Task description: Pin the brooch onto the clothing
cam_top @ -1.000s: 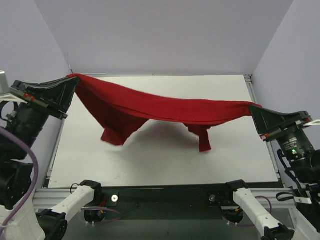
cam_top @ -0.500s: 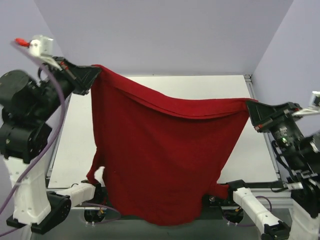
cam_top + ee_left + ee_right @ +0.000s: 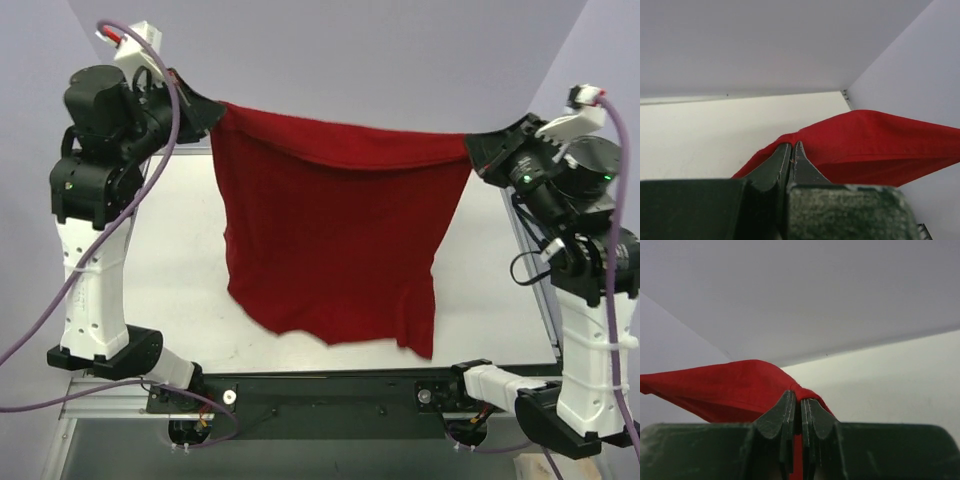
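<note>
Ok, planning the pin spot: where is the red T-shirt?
In the top view the T-shirt hangs above the table, its upper edge stretched between the left gripper, upper left, and the right gripper, upper right.

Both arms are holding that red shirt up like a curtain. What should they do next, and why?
Probably lower both ends together and lay the shirt flat on the table. The left gripper and right gripper each pinch an upper corner, and the cloth hangs loose in the air, a poor surface for pinning.

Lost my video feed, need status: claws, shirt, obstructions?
Left claw shut on dark red fabric T-shirt, right claw shut on opposite end. Shirt hangs spread between them over white table. Brooch not visible; nothing obstructing.
</note>
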Available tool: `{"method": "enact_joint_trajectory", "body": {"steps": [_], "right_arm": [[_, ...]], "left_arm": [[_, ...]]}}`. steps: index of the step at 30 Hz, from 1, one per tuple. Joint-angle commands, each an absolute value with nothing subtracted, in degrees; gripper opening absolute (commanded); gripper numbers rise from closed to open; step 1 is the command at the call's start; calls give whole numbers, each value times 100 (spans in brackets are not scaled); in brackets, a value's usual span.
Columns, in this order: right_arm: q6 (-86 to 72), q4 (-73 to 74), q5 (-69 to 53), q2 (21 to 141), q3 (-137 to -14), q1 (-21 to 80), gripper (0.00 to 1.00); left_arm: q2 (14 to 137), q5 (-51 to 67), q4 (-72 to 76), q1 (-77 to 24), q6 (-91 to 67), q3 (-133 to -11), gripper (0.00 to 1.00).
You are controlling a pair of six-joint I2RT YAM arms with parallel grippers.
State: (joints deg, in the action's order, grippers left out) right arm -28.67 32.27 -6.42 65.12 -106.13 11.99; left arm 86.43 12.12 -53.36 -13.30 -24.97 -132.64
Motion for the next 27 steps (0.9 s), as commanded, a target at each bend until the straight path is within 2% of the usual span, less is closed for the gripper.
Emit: {"method": "enact_joint_trajectory", "body": {"steps": [1, 5, 13, 19, 27], "right_arm": [[-2971, 2690, -650, 6047, -11355, 1178, 0], [-2997, 2672, -808, 5522, -11076, 1178, 0], [-3085, 2724, -914, 4439, -9985, 1187, 0], [-3120, 2795, -967, 4254, -10361, 1178, 0], [-2866, 2909, -774, 4570, -10653, 1187, 0]], "left_arm": [[8210, 1169, -4773, -1283, -2628, -13940, 0], [7762, 1301, -4658, -1283, -2733, -13598, 0], [6470, 1301, -4509, -1283, -2760, -12051, 0], [6012, 1775, -4386, -1292, -2909, -12040, 0], [6415, 1951, -4526, -1283, -2848, -12332, 0]]}}
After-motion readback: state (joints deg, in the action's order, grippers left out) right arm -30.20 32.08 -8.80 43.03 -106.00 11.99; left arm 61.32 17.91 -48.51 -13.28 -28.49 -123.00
